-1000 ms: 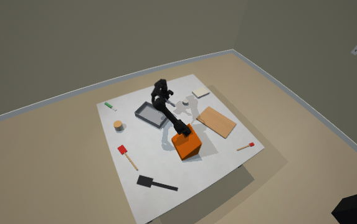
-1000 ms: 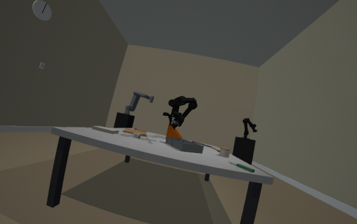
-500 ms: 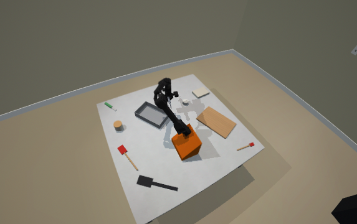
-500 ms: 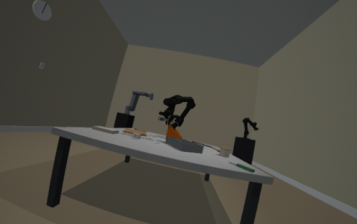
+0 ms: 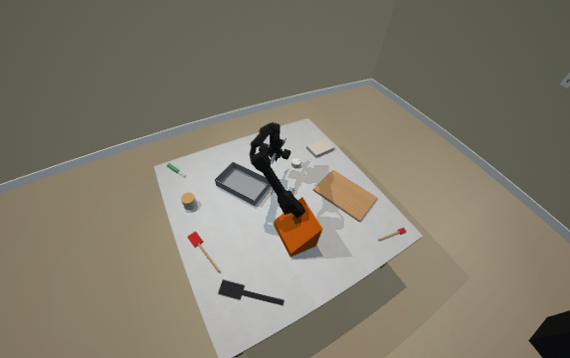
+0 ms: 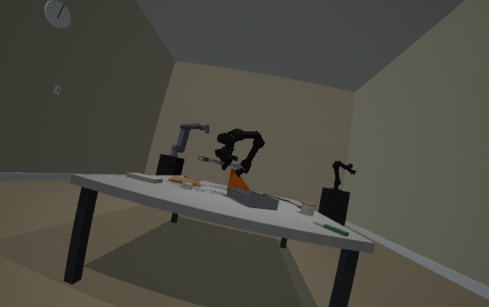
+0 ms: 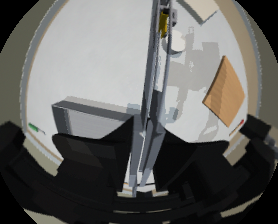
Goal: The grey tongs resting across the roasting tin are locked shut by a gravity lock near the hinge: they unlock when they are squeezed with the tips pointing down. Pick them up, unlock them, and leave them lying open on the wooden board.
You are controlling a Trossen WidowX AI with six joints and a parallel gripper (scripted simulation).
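My gripper [image 5: 279, 150] [image 6: 227, 164] [image 7: 140, 120] is shut on the grey tongs [image 5: 273, 158] [image 6: 211, 160] [image 7: 150, 75] and holds them in the air, clear above the table. In the exterior view they are close to level, with a slight slope. In the wrist view their two long arms lie close together, with a yellow part [image 7: 163, 24] near the far end; whether the lock is on cannot be told. The roasting tin [image 5: 236, 196] [image 6: 265, 203] [image 7: 92, 109] is empty. The wooden board [image 5: 346, 195] [image 6: 183, 181] [image 7: 225, 95] lies flat with nothing on it.
An orange block [image 5: 294, 234] [image 6: 236, 182] stands under the arm's base. A small white round thing [image 5: 295, 162] [image 6: 187, 186] [image 7: 175, 42] and a cream slab [image 5: 320, 147] [image 6: 143, 177] [image 7: 202, 7] lie past the tin. A lidded jar [image 5: 188, 201] [image 6: 307, 208] and several utensils lie around the table.
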